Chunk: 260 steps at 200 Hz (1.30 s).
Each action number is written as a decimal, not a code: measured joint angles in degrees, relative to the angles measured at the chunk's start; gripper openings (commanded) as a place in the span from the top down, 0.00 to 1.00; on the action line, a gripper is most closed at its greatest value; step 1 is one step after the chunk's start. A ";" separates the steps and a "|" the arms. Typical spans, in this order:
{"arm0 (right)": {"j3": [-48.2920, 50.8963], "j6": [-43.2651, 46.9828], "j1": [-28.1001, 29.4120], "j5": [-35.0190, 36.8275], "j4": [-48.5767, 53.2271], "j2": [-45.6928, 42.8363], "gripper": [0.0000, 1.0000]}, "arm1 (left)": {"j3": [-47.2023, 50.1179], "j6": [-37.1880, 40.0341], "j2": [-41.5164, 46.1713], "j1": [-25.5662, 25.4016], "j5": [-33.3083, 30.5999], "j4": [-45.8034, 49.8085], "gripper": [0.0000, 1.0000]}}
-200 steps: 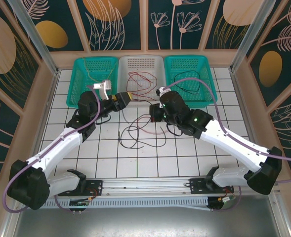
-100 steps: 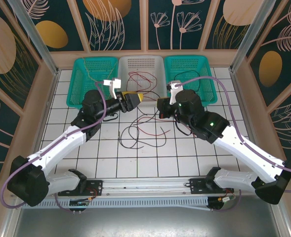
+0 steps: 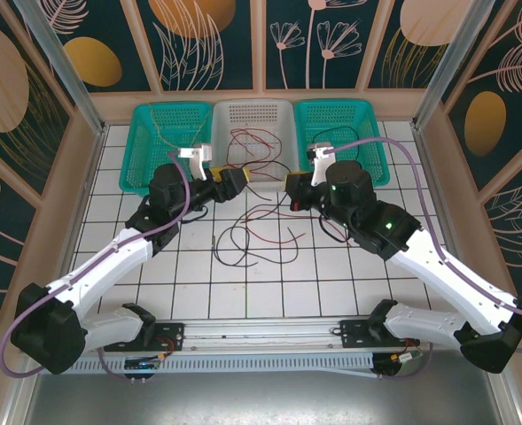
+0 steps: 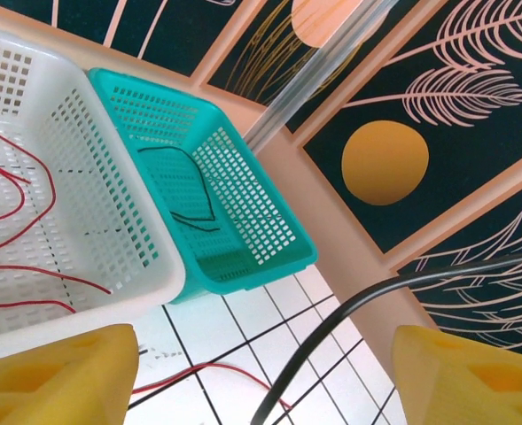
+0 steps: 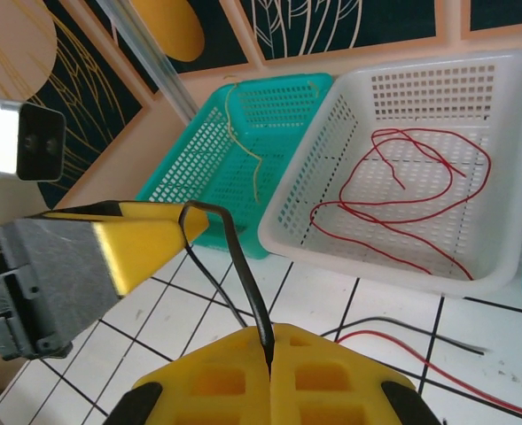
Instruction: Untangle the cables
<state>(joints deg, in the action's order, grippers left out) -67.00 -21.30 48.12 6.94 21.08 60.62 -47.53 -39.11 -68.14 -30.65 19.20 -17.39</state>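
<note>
The right gripper [image 5: 269, 347] is squeezing shut on a thin black cable [image 4: 331, 319], I think so it can be pulled away from the others. The left gripper [image 4: 265, 367] is standing wide open and holding nothing, with that cable passing between its fingers. The other cables [image 3: 243, 235] are lying in a loose red and black tangle on the table [image 3: 198, 283], while the white basket [image 3: 253, 108] is holding red ones.

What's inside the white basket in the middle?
Loose red wires lie on the white basket floor. From above, the left claw covers its near left corner, so anything there is hidden.
</note>
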 measured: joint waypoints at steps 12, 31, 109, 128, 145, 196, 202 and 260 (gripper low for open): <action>0.02 -0.07 -0.11 -0.59 -0.22 0.00 1.00 | 0.07 -0.13 -0.28 0.00 -0.09 -0.42 0.37; 0.04 -0.24 -0.15 -1.09 -0.39 0.00 1.00 | 0.13 -0.31 -0.85 0.00 0.04 -1.88 0.49; 0.57 -0.70 -0.15 -3.67 -1.40 0.09 1.00 | -1.57 2.69 -4.37 -0.15 -3.10 -2.62 1.00; 0.85 -0.63 -0.15 -4.46 -1.14 0.76 1.00 | -4.44 4.26 -4.35 -0.11 -6.32 -0.63 1.00; 1.38 -0.39 -0.13 -5.86 -1.05 1.88 1.00 | -7.30 5.75 -4.35 -0.02 -8.33 0.92 1.00; 3.23 1.07 1.88 -9.38 -0.90 5.57 1.00 | -12.20 10.60 -4.22 -0.15 -10.95 5.70 1.00; 3.23 1.38 2.34 -9.68 -0.98 6.14 1.00 | -12.37 11.02 -4.22 -0.15 -10.95 6.19 1.00; 3.04 3.43 6.71 -10.19 -2.89 10.93 1.00 | -13.55 14.34 -5.46 -0.22 -11.50 10.64 1.00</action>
<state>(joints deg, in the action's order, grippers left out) -63.96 -17.87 54.83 -3.25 18.20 71.55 -61.08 -24.77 -73.60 -30.87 7.70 -6.74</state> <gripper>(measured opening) 0.045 0.049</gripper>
